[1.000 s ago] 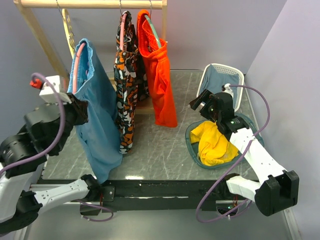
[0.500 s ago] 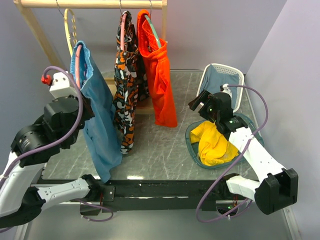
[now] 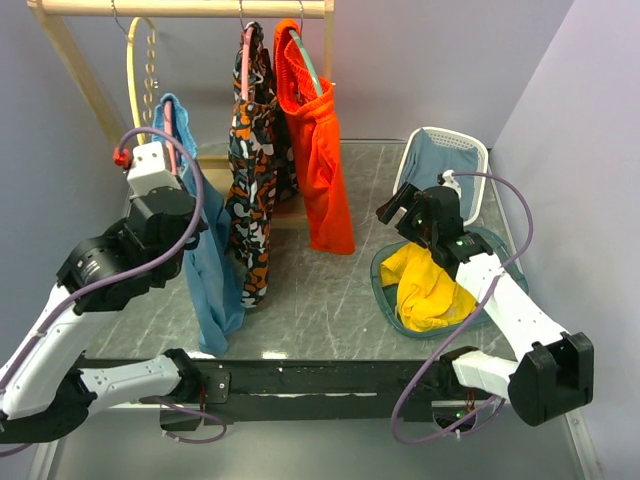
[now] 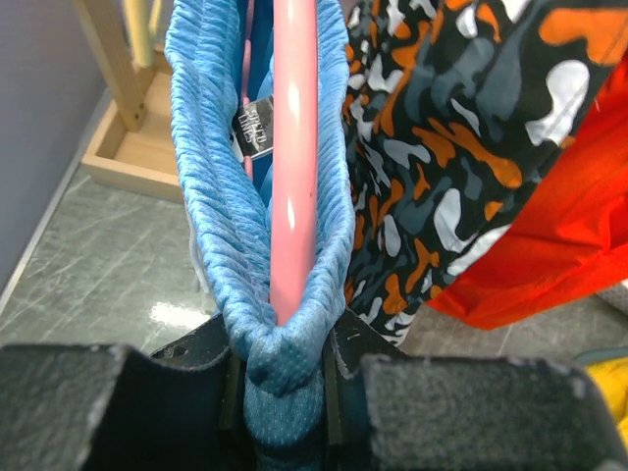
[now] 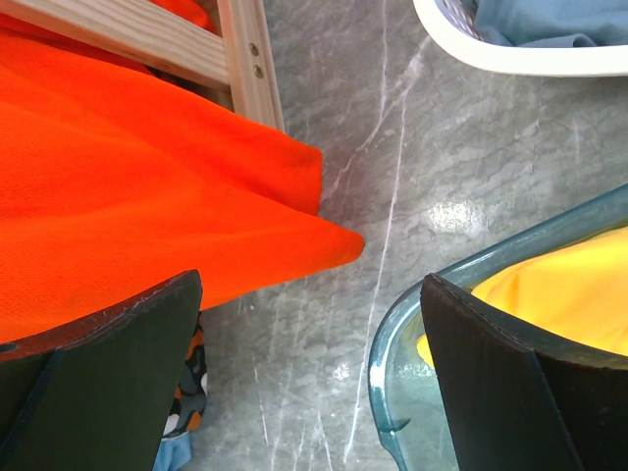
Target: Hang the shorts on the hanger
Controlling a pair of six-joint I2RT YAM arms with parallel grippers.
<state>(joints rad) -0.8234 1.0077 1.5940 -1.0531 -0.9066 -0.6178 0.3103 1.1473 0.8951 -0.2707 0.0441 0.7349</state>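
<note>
1. Waistband of the sky-blue shorts (image 4: 206,196) sits pinched in my left gripper (image 4: 283,378), with the pink hanger (image 4: 294,147) threaded inside it.
2. That hanger's arm runs straight ahead from my jaws.
3. My right gripper (image 5: 309,383) hangs spread, well apart.

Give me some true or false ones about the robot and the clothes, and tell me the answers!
The left end effector is clamped on the light sky-blue fabric shorts. True.
The right end effector is gripping something. False: it is open and empty.
The bright orange mesh shorts hang from the wooden rail. True.
The pink plastic hanger sits outside the sky-blue shorts. False: it runs inside their waistband.
The white plastic basket holds nothing. False: a grey-blue cloth lies in it.
</note>
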